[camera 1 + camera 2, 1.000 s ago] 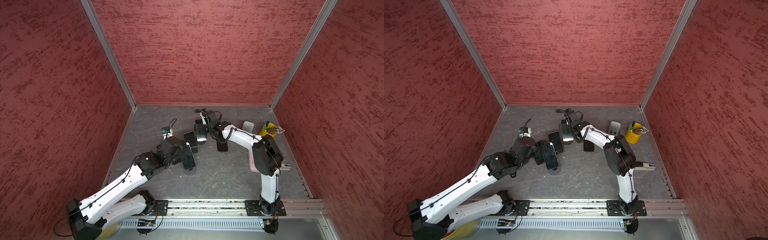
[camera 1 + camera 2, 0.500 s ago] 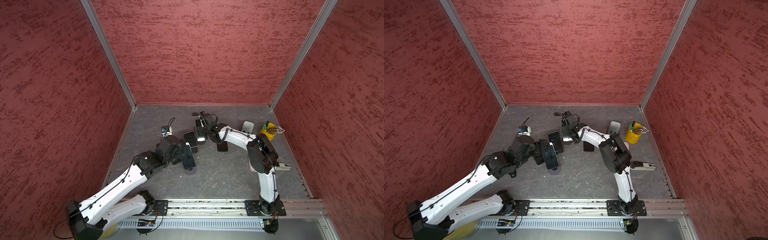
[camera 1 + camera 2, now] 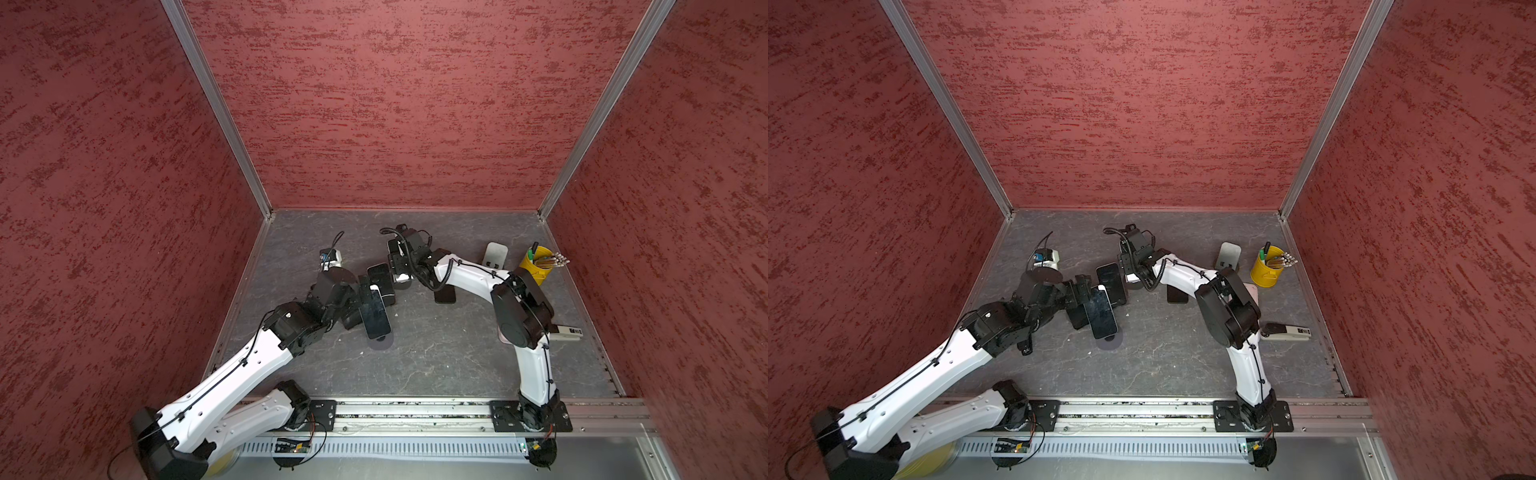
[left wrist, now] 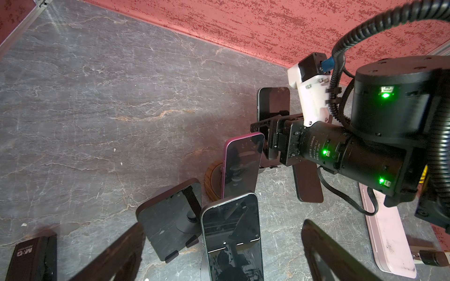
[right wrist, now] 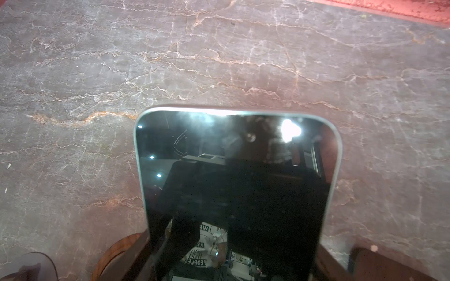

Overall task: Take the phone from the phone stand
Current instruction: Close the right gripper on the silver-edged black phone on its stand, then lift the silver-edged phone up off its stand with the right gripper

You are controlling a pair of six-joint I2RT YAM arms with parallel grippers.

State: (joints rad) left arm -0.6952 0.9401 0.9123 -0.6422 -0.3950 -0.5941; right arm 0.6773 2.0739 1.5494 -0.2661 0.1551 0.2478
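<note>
**A:** What differs from a second ago?

**B:** The right arm's elbow has swung in toward the middle. The right pincer (image 4: 264,140) has drawn its jaws in from wide.

**A:** Its state now?

**B:** In the right wrist view the phone (image 5: 236,185) fills the gap, and the fingers (image 5: 136,258) lie against its two long edges. I enter it as closed on the phone. I cannot judge how firm the hold is.

**A:** Where is the phone?

**B:** It is on the stand beside the wooden one, leaning back with the screen facing up, near the middle of the tabletop (image 3: 436,353). It is not lifted yet. My judgement is that the grasp is about made and the lift-out remains.

**A:** Left pincer (image 4: 222,238)?

**B:** It is spread wide and holds nothing. Its fingers stand on either side of a silver-edged phone (image 4: 231,233), apart from it.

**A:** What does one view give that another lacks?

**B:** In both top views the wrist and cable (image 3: 415,266) cover the pinch, and the phone is only a dark slab beside them. The left wrist view alone shows the neighbouring phone's purple edge and the wooden stand's round foot under it. The right wrist view alone shows the contact at the edges, but only a sliver of the stand.

**A:** Risk?

**B:** The purple-edged phone stands just beside it, so a slanted lift could clip it.
</note>
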